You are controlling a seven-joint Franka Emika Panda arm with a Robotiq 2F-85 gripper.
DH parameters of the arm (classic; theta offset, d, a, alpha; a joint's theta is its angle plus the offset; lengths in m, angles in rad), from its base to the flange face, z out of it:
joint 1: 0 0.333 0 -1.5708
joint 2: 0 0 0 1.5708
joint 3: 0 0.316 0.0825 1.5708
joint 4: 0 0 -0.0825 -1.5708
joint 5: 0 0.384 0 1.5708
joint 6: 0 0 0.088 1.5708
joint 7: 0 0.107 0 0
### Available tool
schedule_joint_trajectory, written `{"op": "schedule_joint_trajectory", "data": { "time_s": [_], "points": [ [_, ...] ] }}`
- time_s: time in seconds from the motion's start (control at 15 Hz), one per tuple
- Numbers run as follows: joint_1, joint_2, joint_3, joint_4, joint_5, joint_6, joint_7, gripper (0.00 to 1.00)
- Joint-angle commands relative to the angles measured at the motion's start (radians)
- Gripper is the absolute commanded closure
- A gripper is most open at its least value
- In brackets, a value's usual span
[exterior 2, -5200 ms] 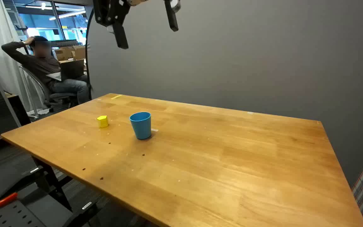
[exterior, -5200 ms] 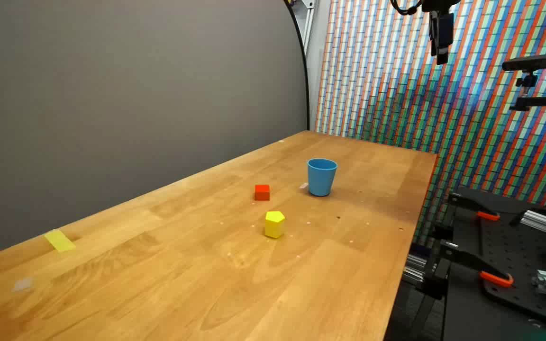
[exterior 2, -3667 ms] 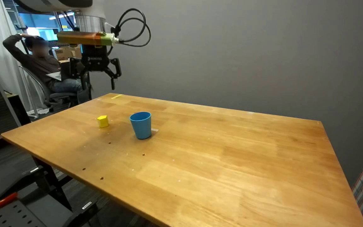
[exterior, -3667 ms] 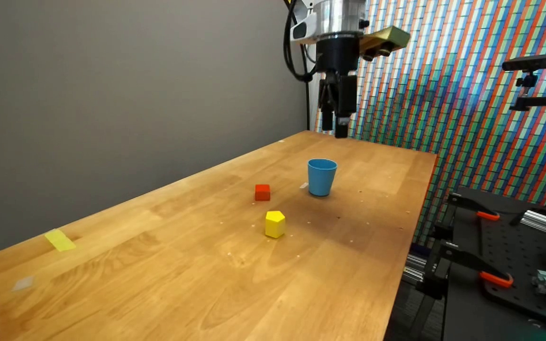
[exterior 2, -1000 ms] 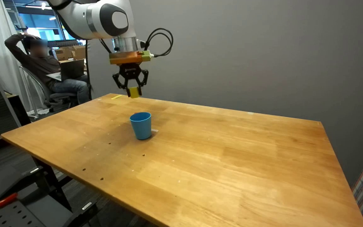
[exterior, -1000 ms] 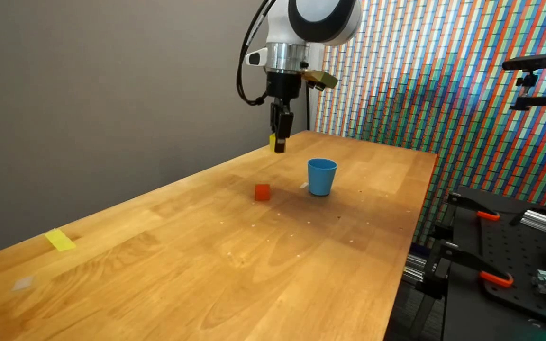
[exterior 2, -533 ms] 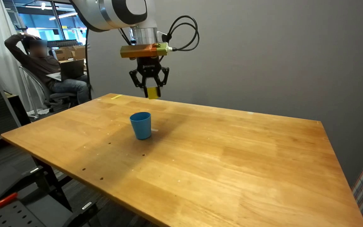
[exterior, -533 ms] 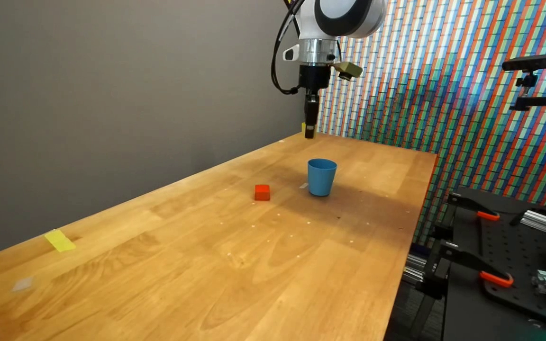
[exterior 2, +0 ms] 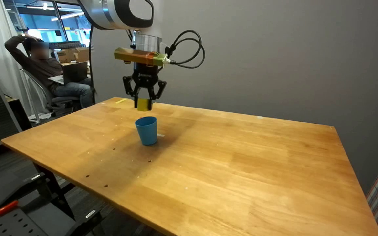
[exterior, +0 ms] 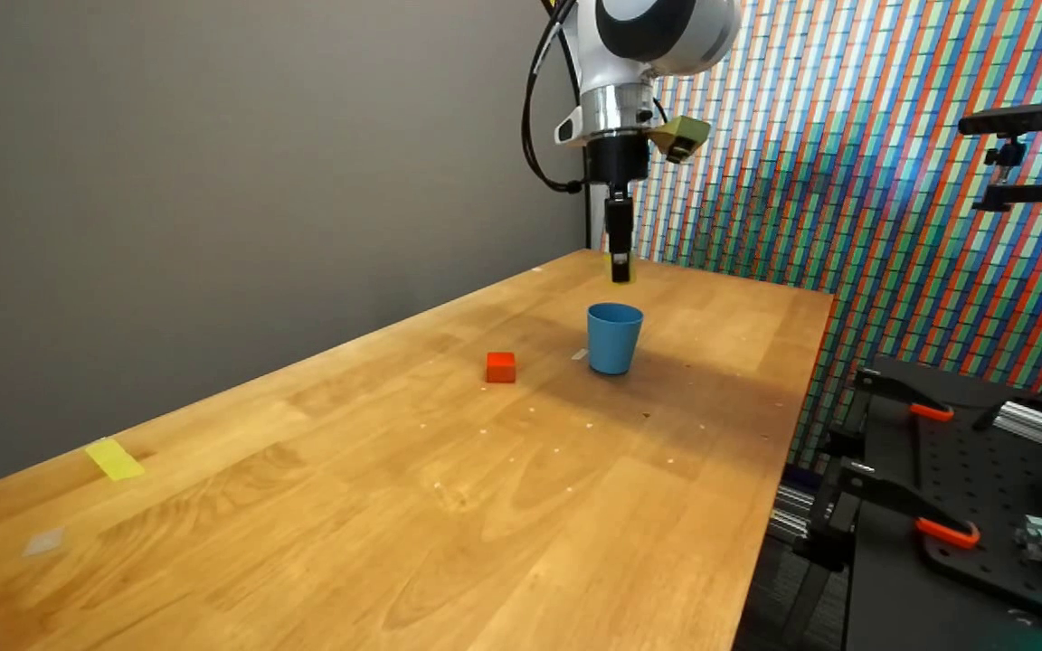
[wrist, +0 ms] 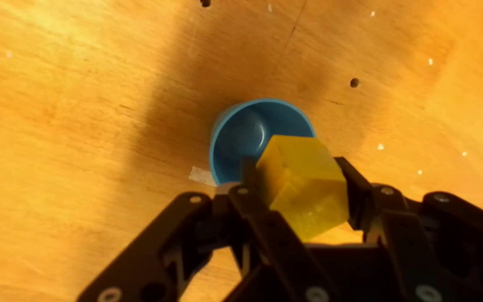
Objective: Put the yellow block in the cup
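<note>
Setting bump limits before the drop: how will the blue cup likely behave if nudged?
The blue cup may tip fairly easily: it tapers to a base narrower than its rim. Probably light, as its wall looks thin in the wrist view. Likely stiff: its rim looks round and even.
</note>
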Motion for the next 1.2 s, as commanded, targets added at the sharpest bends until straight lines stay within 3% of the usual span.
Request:
{"op": "schedule_joint_trajectory", "data": {
  "time_s": [0.0,0.2,0.33,0.47,0.67,1.13],
  "points": [
    [-0.011,-0.014,0.005,-0.013,0.034,-0.013,-0.036,0.78],
    [-0.004,-0.011,0.002,-0.025,0.012,0.018,-0.041,0.78],
    [-0.007,-0.005,0.005,-0.021,0.019,-0.001,-0.058,0.27],
    [-0.007,-0.002,0.006,-0.022,0.022,-0.006,-0.069,0.24],
    [-0.010,-0.013,0.008,-0.024,0.030,-0.009,-0.087,0.02],
    [-0.010,-0.132,-0.013,-0.057,0.045,-0.014,-0.040,0.00]
  ]
}}
